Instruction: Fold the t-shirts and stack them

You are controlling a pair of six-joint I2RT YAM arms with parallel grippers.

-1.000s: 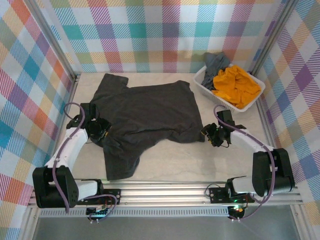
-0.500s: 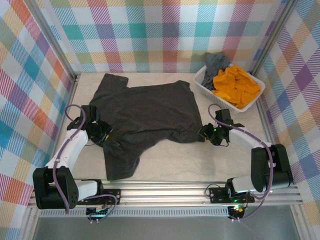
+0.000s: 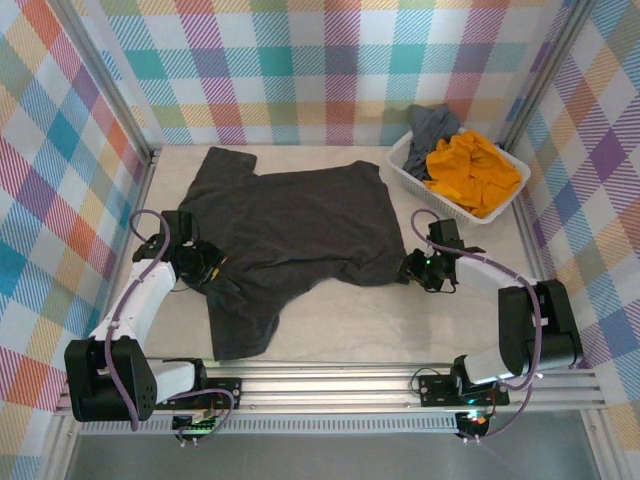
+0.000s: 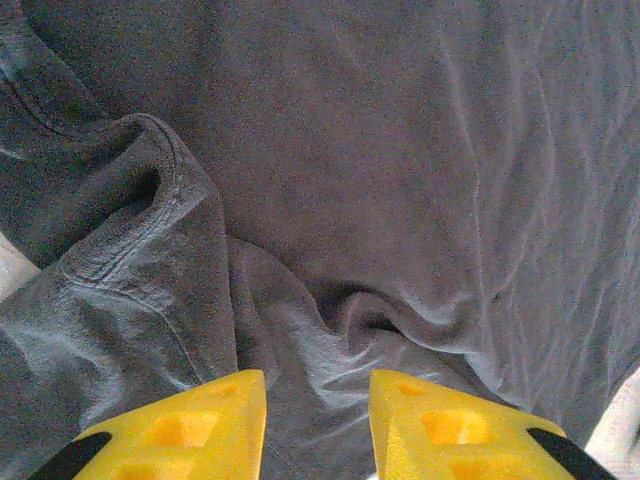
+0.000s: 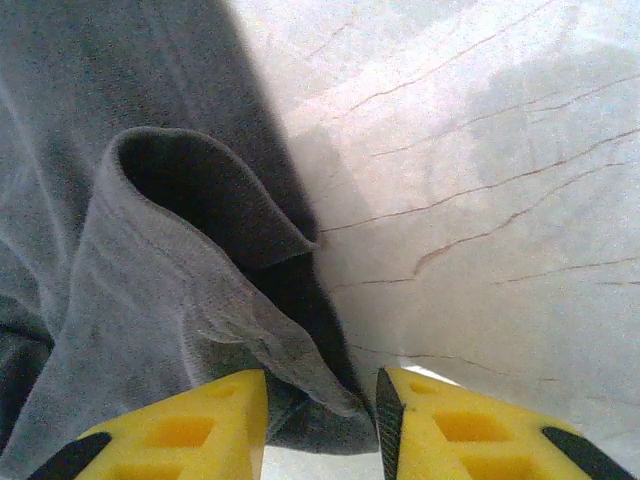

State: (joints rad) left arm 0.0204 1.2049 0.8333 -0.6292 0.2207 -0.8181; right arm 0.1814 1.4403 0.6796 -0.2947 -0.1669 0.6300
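The dark charcoal t-shirt (image 3: 290,220) lies spread out on the table, with a rumpled near-left sleeve. My left gripper (image 3: 207,269) is low over that left edge. Its yellow fingers (image 4: 190,430) stand open, with wrinkled cloth (image 4: 330,330) in the gap of the left gripper (image 4: 317,405). My right gripper (image 3: 411,265) is at the shirt's right hem corner. In the right wrist view the gripper (image 5: 320,405) is open, and the curled hem (image 5: 300,375) reaches between its fingers (image 5: 470,435). The mustard-orange t-shirt (image 3: 472,172) and the slate grey t-shirt (image 3: 432,125) lie crumpled in the basket.
The white slatted basket (image 3: 420,178) stands at the back right against the plaid wall. Bare table (image 3: 370,320) runs between the shirt and the front rail. Marbled tabletop (image 5: 480,150) shows right of the hem.
My right gripper has dipped slightly at the shirt's hem corner. My left gripper has shifted slightly nearer over the left edge. The shirt has hardly moved.
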